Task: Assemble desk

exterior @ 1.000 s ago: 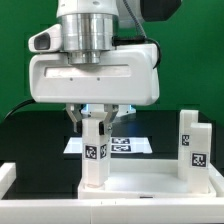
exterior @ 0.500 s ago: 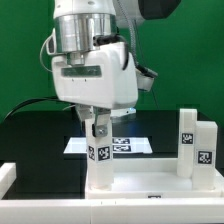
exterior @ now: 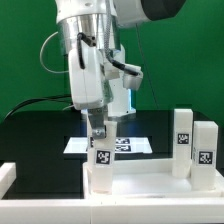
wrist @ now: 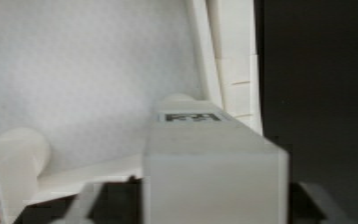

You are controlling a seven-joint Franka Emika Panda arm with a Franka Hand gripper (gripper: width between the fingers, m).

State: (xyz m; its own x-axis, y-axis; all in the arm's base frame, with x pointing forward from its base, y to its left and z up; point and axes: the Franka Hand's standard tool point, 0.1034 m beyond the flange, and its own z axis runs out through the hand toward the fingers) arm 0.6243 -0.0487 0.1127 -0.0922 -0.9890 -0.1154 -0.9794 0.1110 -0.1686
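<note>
The desk's flat white panel (exterior: pixel 150 180) lies at the front of the table. One white tagged leg (exterior: pixel 101 160) stands upright at the panel's corner on the exterior view's left. My gripper (exterior: pixel 100 130) comes straight down on this leg and is shut on its upper end. In the wrist view the same leg (wrist: pixel 211 160) fills the space between my dark fingers (wrist: pixel 114 205), with the panel (wrist: pixel 87 90) beyond it. Two more tagged legs (exterior: pixel 182 140) (exterior: pixel 204 153) stand upright on the panel's side at the exterior view's right.
The marker board (exterior: pixel 125 146) lies flat on the black table behind the panel. A white raised edge (exterior: pixel 6 177) shows at the exterior view's lower left. A green wall closes the back. A black cable hangs behind my arm.
My wrist has turned about its vertical axis, from showing its broad face to showing its narrow side. The held leg has turned with it and stays at the same corner.
</note>
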